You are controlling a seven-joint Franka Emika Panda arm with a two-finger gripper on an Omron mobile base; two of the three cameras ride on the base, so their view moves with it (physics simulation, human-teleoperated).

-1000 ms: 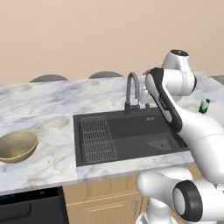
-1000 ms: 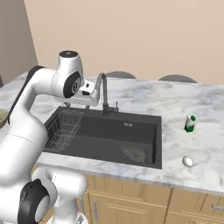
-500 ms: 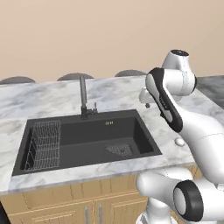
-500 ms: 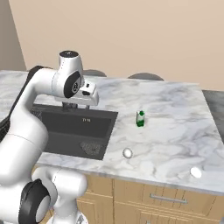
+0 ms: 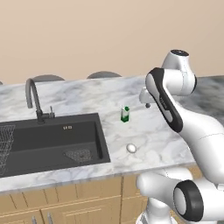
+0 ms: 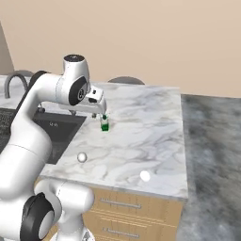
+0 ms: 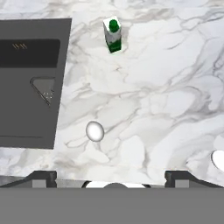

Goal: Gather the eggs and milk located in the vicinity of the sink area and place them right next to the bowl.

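White marble counter (image 5: 153,131) carries everything here. The gripper (image 6: 98,114) hangs above it with its fingers spread wide, holding nothing and touching nothing. The arm rises from the base, bends at a high elbow and reaches forward, so the hand looks down on the counter just right of the sink (image 5: 52,142).

A small green-and-white milk carton (image 5: 125,114) stands upright on the marble to the right of the sink, on the far side of the gripper. One white egg (image 5: 131,148) lies nearer the front edge, just right of the sink's near corner. A second white egg (image 6: 145,176) lies further right, close to the counter's front edge and well apart from the first. The sink's dark arched tap (image 5: 33,98) stands at its far rim.
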